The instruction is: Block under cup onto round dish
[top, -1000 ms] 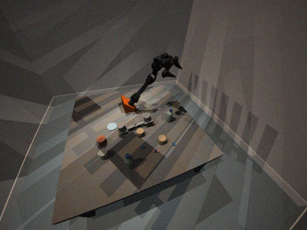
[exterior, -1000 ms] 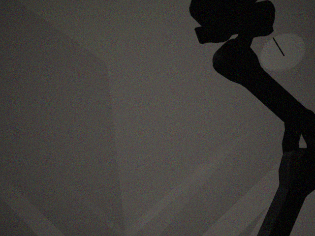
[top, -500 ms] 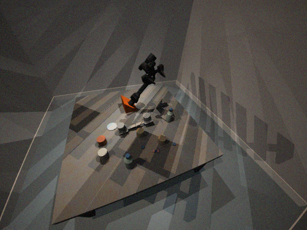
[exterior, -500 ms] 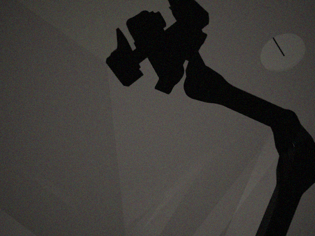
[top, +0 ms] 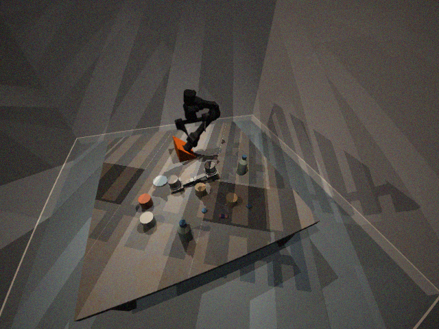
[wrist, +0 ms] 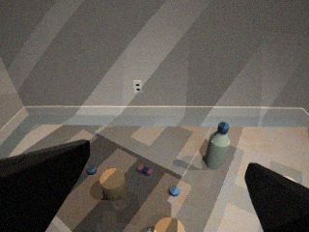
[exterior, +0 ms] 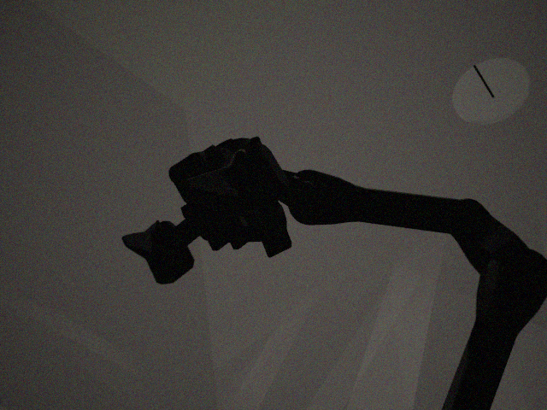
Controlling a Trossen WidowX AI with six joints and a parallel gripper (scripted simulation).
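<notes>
A robot arm [top: 212, 110] [exterior: 406, 209] held its gripper [top: 191, 123] [exterior: 145, 254] [wrist: 169, 160] over the orange wedge side of the table [top: 116, 276] [wrist: 270, 145], its fingers spread wide with nothing between them, as two look-alike cups waited on a small balance [top: 194, 179]. One, the near cup [top: 173, 181], stood on the end beside the round dish [top: 160, 181]; the other, the far cup [top: 210, 167], stood on the opposite end. The block was nowhere in sight, presumably under one of the two, and the pictures did not settle which; the beam's lean was too small to read from above. Neither cup had been lifted off, and no block or cup lay on the dish. All the main work therefore remained: choosing the right cup, raising it alone, setting it down away from the dish, moving the block across, letting go and drawing clear. The wrist camera faced past the balance toward a bottle [top: 184, 232] [wrist: 217, 152] and two wooden cylinders [top: 232, 199] [wrist: 113, 185], [top: 200, 190] [wrist: 169, 226] suggesting the gripper had yet to be lined up. A wrong choice, or a brush against the second cup, would have ended the attempt.
</notes>
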